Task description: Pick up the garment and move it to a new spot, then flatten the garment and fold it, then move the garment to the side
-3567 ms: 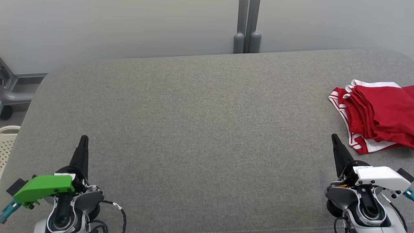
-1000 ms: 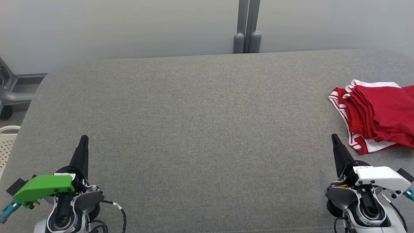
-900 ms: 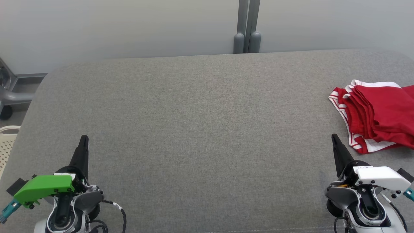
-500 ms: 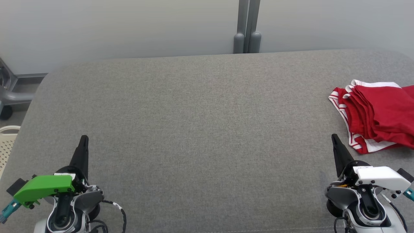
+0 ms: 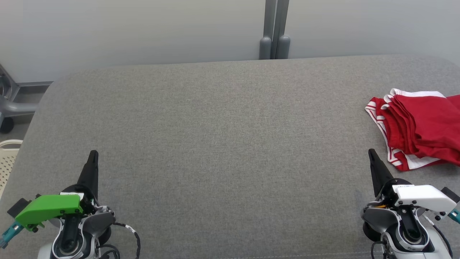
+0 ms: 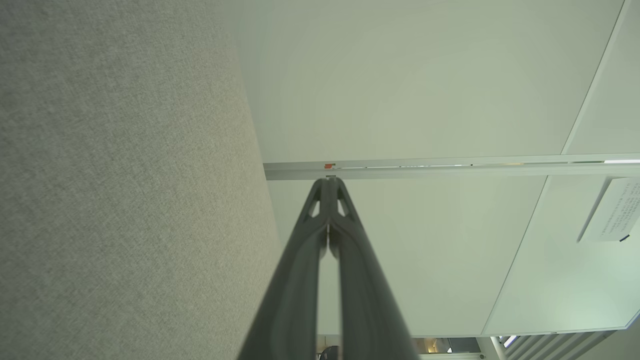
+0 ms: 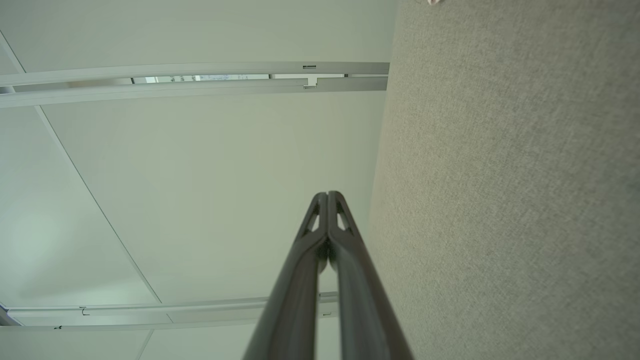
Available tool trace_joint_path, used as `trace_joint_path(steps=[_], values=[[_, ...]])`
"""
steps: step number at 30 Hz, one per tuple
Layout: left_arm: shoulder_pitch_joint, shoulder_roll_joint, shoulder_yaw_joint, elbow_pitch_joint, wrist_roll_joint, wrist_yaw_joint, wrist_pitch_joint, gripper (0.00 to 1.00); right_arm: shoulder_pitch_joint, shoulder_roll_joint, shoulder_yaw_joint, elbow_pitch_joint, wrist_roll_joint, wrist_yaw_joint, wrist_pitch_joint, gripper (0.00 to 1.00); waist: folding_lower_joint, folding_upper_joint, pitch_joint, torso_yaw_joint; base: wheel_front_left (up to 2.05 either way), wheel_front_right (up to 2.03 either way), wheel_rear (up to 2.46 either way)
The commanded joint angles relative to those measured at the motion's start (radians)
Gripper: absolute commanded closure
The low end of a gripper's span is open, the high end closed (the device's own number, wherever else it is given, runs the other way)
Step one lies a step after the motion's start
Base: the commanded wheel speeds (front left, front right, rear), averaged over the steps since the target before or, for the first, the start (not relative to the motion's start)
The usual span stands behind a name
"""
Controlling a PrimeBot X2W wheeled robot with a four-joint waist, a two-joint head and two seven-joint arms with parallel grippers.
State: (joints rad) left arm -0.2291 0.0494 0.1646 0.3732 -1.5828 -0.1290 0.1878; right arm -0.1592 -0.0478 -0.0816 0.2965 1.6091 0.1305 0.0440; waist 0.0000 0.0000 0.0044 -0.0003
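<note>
The garment (image 5: 424, 126), red with white striped trim, lies folded in a loose bundle at the right edge of the grey cushioned surface (image 5: 230, 144), partly cut off by the frame. My right gripper (image 5: 371, 152) hovers low at the lower right, just left of and nearer than the garment, fingers shut with nothing between them. Far across at the lower left my left gripper (image 5: 93, 154) is shut and empty too. Each wrist view looks along its shut fingertips, left gripper (image 6: 328, 181) and right gripper (image 7: 327, 195), toward the pale wall.
A pale wall with a grey vertical post (image 5: 274, 30) runs behind the surface. Off the left edge are a grey wheeled stand (image 5: 9, 104) and a cream perforated basket (image 5: 7, 158). The broad middle of the cushion is bare fabric.
</note>
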Motion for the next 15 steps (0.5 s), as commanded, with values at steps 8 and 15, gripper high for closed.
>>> trace_joint_path(steps=[8, 15], values=[[-0.015, 0.001, 0.003, -0.002, -0.010, -0.005, 0.002, 1.00, -0.008, -0.005, -0.001, -0.003, 0.007, 0.000, 0.003, 1.00, 0.0000, 0.0000, 0.000, 0.000, 0.00, 0.00, 0.00], [-0.015, 0.001, 0.003, -0.002, -0.010, -0.005, 0.002, 1.00, -0.008, -0.005, -0.001, -0.003, 0.007, 0.000, 0.003, 1.00, 0.0000, 0.0000, 0.000, 0.000, 0.00, 0.00, 0.00]])
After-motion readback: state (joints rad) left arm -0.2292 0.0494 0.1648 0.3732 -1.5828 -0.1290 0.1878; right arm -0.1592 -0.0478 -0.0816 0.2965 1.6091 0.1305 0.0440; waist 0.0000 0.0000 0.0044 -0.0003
